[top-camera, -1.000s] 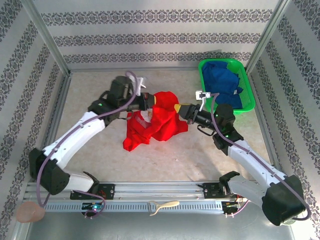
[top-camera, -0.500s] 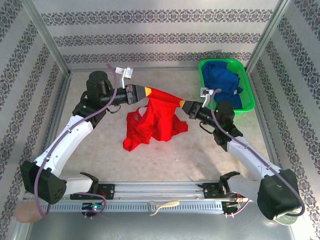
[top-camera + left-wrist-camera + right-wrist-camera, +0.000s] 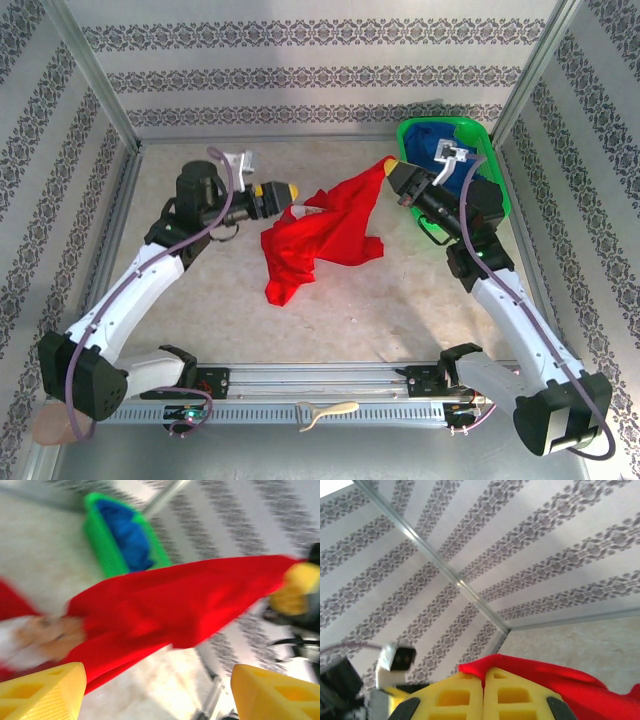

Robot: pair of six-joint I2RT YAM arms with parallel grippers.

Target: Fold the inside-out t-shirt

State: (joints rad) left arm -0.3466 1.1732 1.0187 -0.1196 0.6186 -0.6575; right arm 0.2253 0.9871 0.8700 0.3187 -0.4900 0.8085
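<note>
Red t-shirt [image 3: 330,230]: right hand [image 3: 392,169] pinching, left hand [image 3: 290,190] spread.

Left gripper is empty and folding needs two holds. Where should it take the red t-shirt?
Probably the upper-left edge of the t-shirt, nearest the left gripper, approached from the left: the right gripper pinches the opposite corner high, so cloth drapes between them.

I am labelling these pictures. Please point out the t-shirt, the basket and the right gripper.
t-shirt [image 3: 330,228], top view, middle of the cloth.
basket [image 3: 432,123], top view, far rim.
right gripper [image 3: 393,168], top view, between its fingertips.
</note>
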